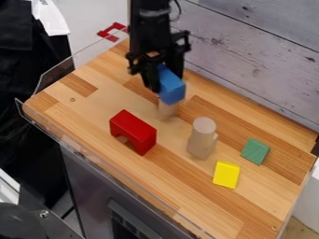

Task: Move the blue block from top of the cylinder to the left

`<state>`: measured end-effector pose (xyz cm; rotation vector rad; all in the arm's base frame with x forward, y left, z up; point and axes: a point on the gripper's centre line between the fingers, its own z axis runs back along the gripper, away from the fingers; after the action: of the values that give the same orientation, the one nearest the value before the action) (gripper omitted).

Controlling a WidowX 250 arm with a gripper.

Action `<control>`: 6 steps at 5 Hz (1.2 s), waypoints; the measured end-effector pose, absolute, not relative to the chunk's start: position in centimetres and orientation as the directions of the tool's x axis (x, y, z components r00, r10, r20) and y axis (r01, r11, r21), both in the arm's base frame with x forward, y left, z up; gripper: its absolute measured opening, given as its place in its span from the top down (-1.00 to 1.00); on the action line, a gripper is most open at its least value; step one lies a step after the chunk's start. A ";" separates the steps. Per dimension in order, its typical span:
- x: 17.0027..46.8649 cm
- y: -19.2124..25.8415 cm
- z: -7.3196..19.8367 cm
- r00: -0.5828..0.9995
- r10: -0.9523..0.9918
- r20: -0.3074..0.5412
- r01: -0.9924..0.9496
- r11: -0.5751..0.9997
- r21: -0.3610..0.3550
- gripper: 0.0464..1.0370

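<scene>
The black robot arm comes down from the top of the view, and its gripper (164, 83) hangs over the back part of the wooden table top (93, 112); the gripper is closed on the blue block (173, 91), with one black finger on each side of it; the blue block is tipped a bit, with its low end pointing down and toward the front; right under that low end is a short, pale cylinder (167, 109), and I cannot tell if the two touch

The red block (134, 130) is shaped like a bridge; it sits on the table, nearer the front and to the left of the pale cylinder, with its cut-out at the bottom; to the right of the red block is a taller pale piece (203, 128) with a round top, standing up; it looks blocky near its foot, and I cannot tell if that is one piece or two; the yellow block (226, 175) lies near its foot, to the right and closer to the front; the green block (255, 151) lies farther right and a little farther back than the yellow one, and the two are apart; a see-through wall (56, 77) runs along the left edge of the table, and painted boards (249, 60) stand behind it
</scene>
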<state>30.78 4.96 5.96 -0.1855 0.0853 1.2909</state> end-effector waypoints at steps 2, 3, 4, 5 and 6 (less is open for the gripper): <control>29.3 7.2 7.2 0.223 0.962 -0.155 -0.967 0.199 -0.160 -0.05; 28.7 8.2 7.2 0.198 0.967 -0.158 -0.973 0.176 -0.146 -0.05; 28.3 9.3 7.0 0.163 0.974 -0.155 -0.980 0.141 -0.141 -0.05; 27.7 10.3 6.4 0.103 0.980 -0.169 -0.992 0.088 -0.095 -0.05; 27.8 11.4 6.1 0.052 0.985 -0.167 -0.991 0.030 -0.130 -0.05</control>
<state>27.84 11.41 6.07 -0.2332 0.0340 1.5230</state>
